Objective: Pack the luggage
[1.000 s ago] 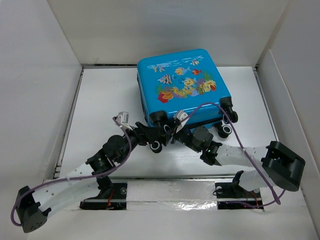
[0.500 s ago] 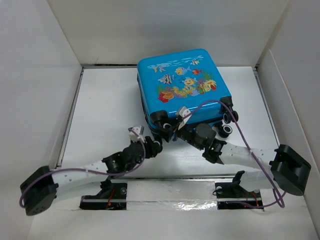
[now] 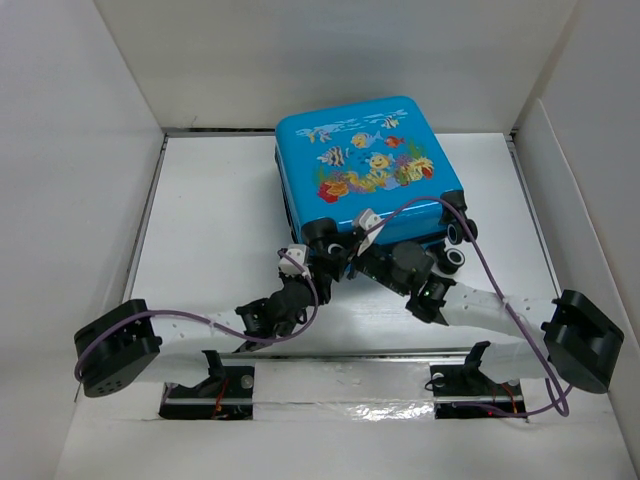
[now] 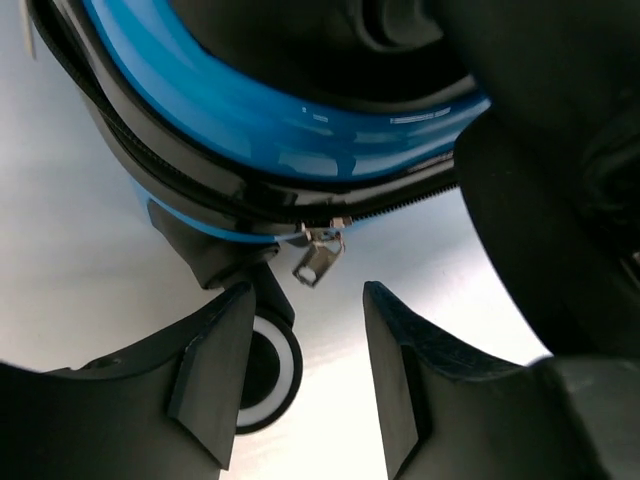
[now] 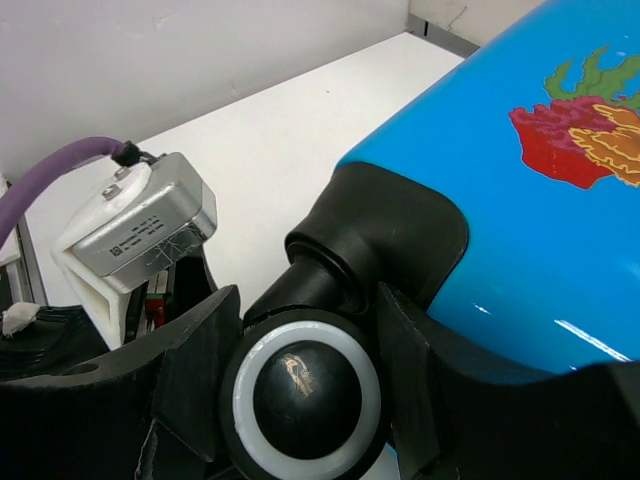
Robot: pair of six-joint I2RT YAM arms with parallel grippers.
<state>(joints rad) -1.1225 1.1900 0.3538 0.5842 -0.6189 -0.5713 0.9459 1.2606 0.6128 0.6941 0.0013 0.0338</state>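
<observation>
A: How far along?
B: Seemingly late: suitcase (image 3: pixel 360 160) flat on the table (image 3: pixel 210 200), lid down, zip shut where visible. Left claw (image 4: pixel 305 300) half spread, empty, just short of the zip tab (image 4: pixel 318 258); right claw (image 5: pixel 308 300) clamped on a wheel (image 5: pixel 305 395).
A: Pointing where?
B: Print up, wheels toward the arms, long axis near-to-far.

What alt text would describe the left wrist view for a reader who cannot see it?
A small metal zipper pull hangs from the black zipper of the blue suitcase, just beyond the open left gripper, not gripped. A black-and-white wheel shows behind one finger, against the white table.
</observation>
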